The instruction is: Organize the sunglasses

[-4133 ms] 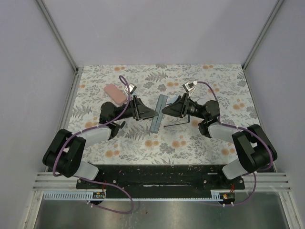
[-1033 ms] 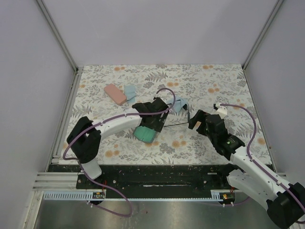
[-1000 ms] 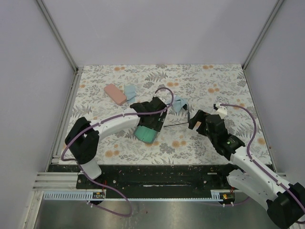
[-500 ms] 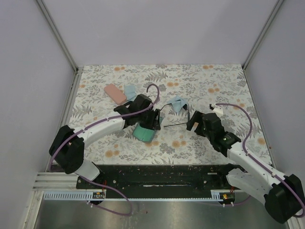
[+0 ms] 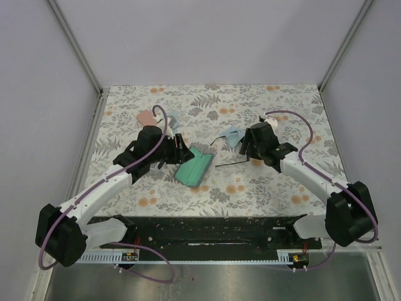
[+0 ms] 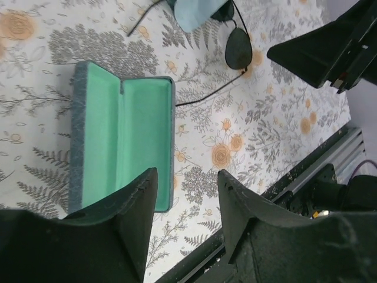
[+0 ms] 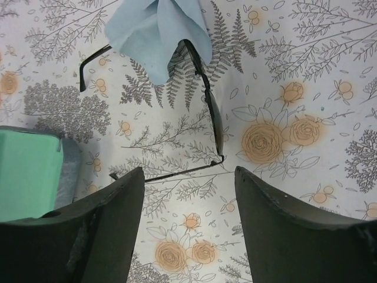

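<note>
The black thin-framed sunglasses (image 7: 213, 115) lie unfolded on the flowered table, one temple (image 5: 230, 163) stretched out flat and the far end tucked under a light blue cloth (image 7: 156, 32). My right gripper (image 7: 188, 177) hovers open just above the temple, nothing between its fingers. In the left wrist view a dark lens (image 6: 238, 50) shows beside the cloth (image 6: 197, 12). A grey-blue case (image 6: 121, 141) lies wide open with its green lining up. My left gripper (image 6: 185, 200) stands open over the case's back left edge, holding nothing.
A pink case (image 5: 146, 116) lies at the back left, partly behind my left arm, with another blue cloth (image 5: 171, 116) beside it. The open case (image 5: 193, 166) sits between the two grippers. The black base rail (image 5: 207, 229) runs along the near edge.
My left gripper has pulled back to the left off the case, which now lies fully open, and its jaws have narrowed. My right gripper has moved right and down over the sunglasses and narrowed too.
</note>
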